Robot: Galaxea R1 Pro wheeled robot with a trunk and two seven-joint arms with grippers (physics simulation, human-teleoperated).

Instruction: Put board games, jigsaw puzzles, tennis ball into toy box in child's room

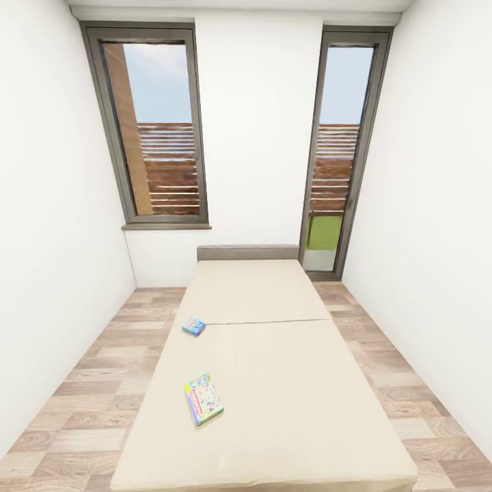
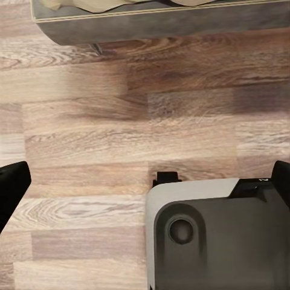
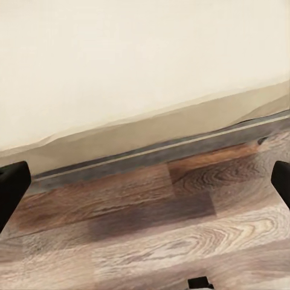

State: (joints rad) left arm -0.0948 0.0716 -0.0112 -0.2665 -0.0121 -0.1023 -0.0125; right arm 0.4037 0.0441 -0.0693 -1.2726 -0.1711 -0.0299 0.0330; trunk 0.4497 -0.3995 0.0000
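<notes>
Beige bed [image 1: 273,383] bears 2 board games [image 1: 203,398] | wood floor [image 1: 89,383] around | both jaws spread, empty

Two board games lie on the bed [image 1: 273,369]'s left side, one [image 1: 194,326] behind the other [image 1: 203,398].

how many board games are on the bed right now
2. A small blue box lies near the bed's left edge, about midway along it. A larger pale green multicoloured box lies nearer the foot, also left of centre. Both lie flat on the mattress.
</notes>
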